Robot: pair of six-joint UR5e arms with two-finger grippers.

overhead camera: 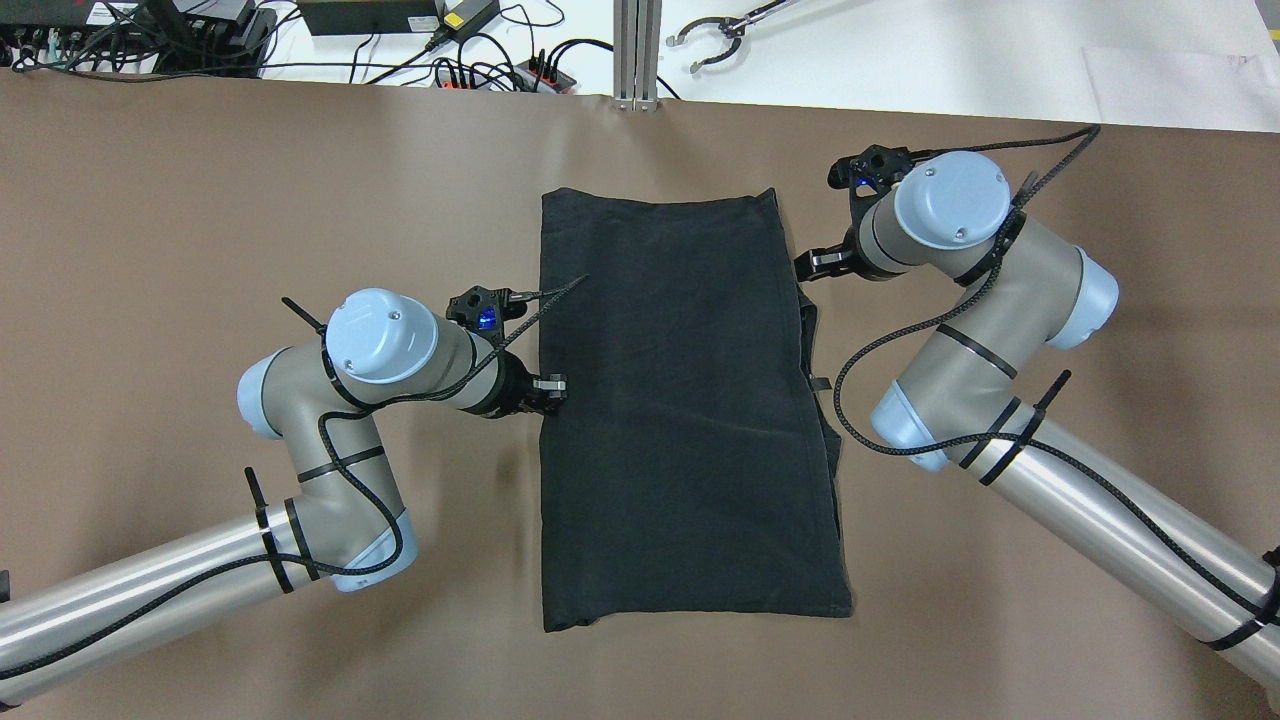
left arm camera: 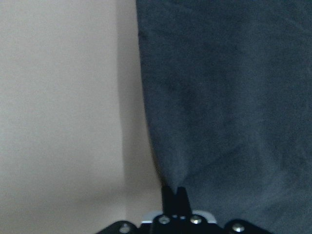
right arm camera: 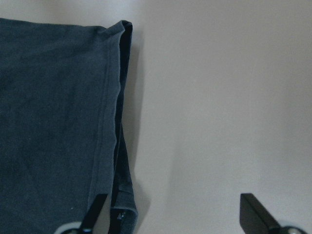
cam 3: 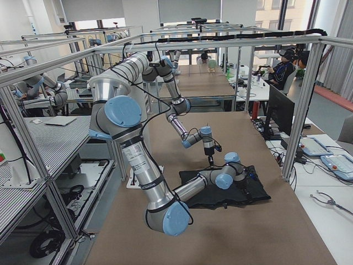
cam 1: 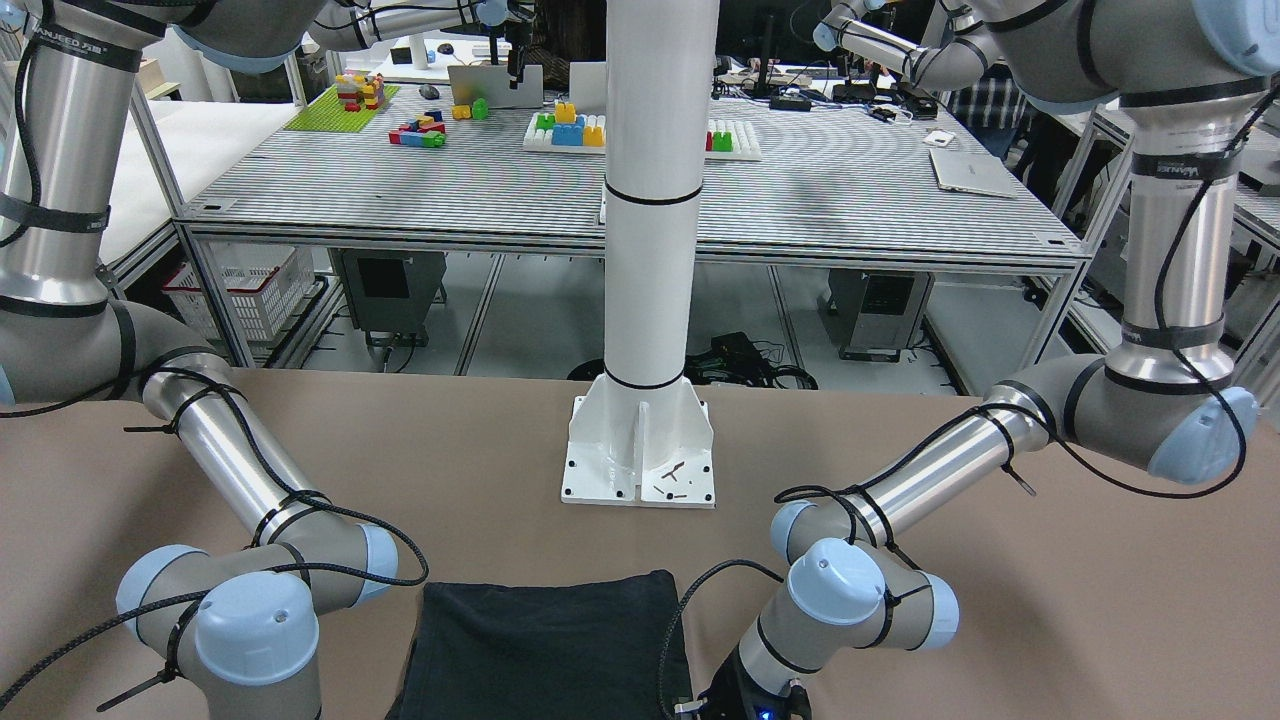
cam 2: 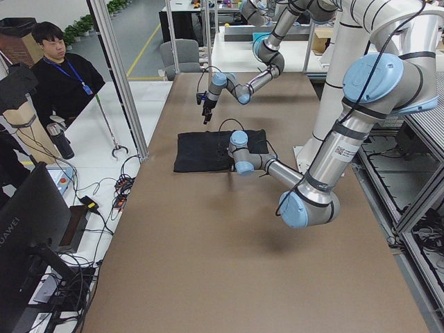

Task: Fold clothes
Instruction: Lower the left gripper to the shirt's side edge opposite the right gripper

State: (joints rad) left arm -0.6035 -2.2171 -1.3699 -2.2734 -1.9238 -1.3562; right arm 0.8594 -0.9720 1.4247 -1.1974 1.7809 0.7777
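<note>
Just ahead of the left claw [left arm camera: 173, 193] runs one long edge of the black garment [overhead camera: 690, 400], which lies as a tall folded rectangle on the desk [overhead camera: 180, 200]. That claw's jaws are pressed together right at this edge. They seem to pinch the cloth, probably to drag the whole garment to the left across the desk. The right claw [right arm camera: 176, 210] is spread wide at the opposite edge, close to the far corner, with one jaw over the hem and the other over bare desk. I judge it is holding still above the desk while the left claw moves the cloth.
</note>
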